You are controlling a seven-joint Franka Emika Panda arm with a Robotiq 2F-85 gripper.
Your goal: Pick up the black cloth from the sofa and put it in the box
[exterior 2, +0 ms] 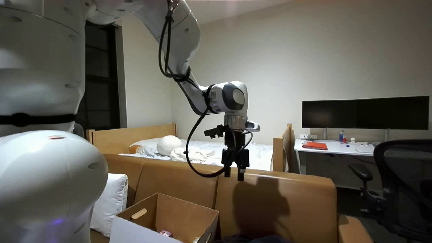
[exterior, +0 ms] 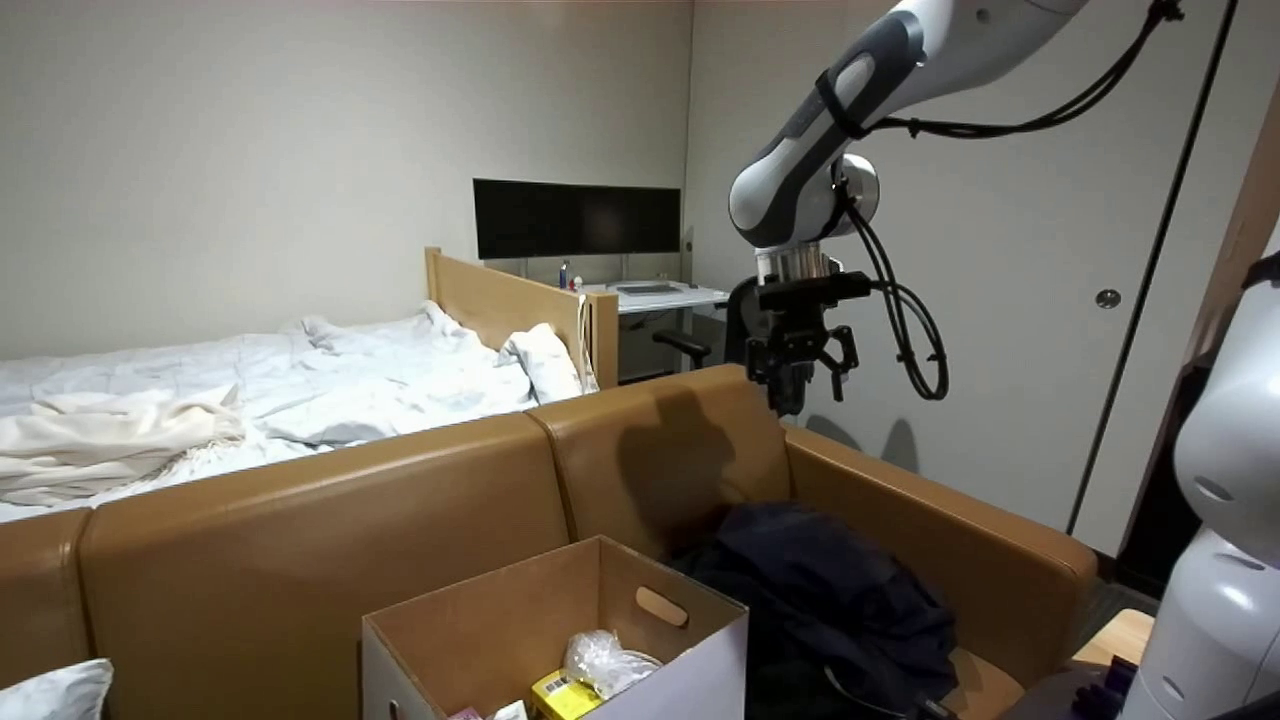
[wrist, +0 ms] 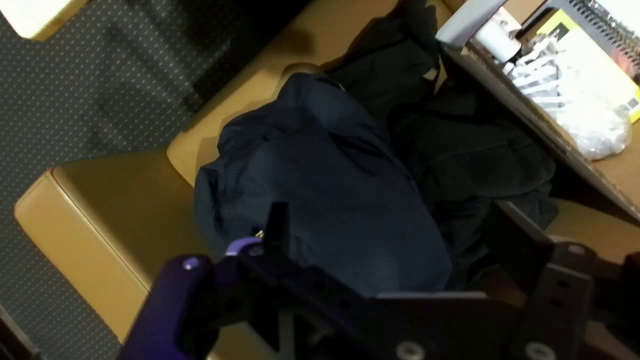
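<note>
The work was at its start, as far as the pictures showed; the black cloth lay in loose folds on the sofa, and none of it was seen in the box; a navy piece lay against it and partly over it, though I could not tell whether the 2 were separate garments. The gripper hung well above both, its jaws wide apart with nothing held between them; in the wrist view navy fabric filled most of that gap, so a straight descent might have met it before the black folds; the grasp, the lift, the carry and the release were all left to do.

As for room, open air lay beneath the gripper; the sofa arm bounded the fabric on 1 side and the box on the opposite side, with the backrest behind; black folds came right up beside the near box wall, touching or not I could not tell. That wall seemed the edge to clear, since a trailing fold could have caught on it; inside, a yellow packet and crumpled clear plastic took up part of the bottom, yet unfilled space showed above them.
</note>
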